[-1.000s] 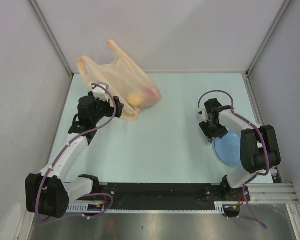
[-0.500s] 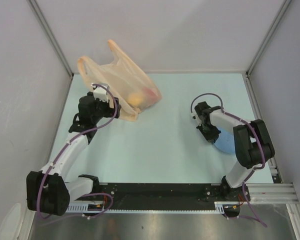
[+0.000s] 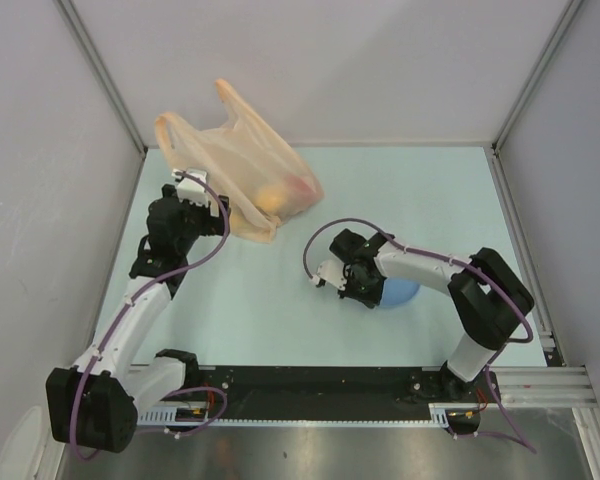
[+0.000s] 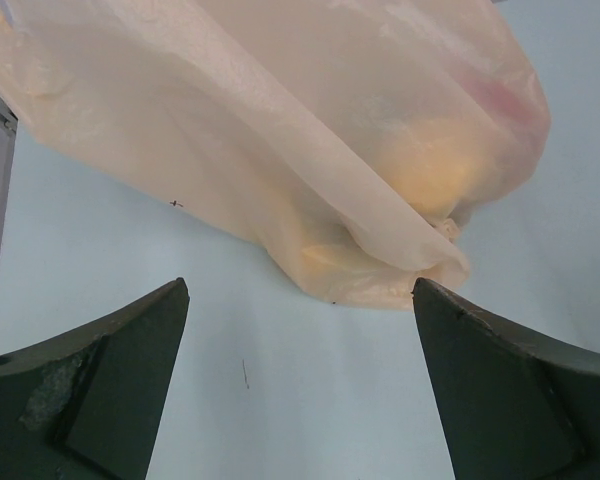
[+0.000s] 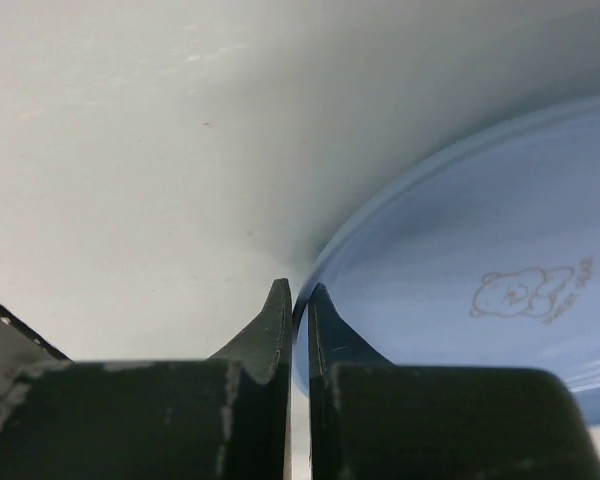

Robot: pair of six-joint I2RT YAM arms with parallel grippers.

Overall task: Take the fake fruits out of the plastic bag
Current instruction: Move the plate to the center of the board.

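Pale green tabletop (image 3: 270, 310) is covered at the upper left of the top view by a crinkly translucent peach-orange plastic bag (image 3: 242, 165). Yellowish and red fake fruits (image 3: 275, 196) are glimpsed inside it through the film. Just below the bag, the left gripper (image 4: 300, 290) is spread wide, with nothing held. Near centre, the right gripper (image 5: 300, 292) is clamped on the rim of a round blue plate (image 5: 480, 200).
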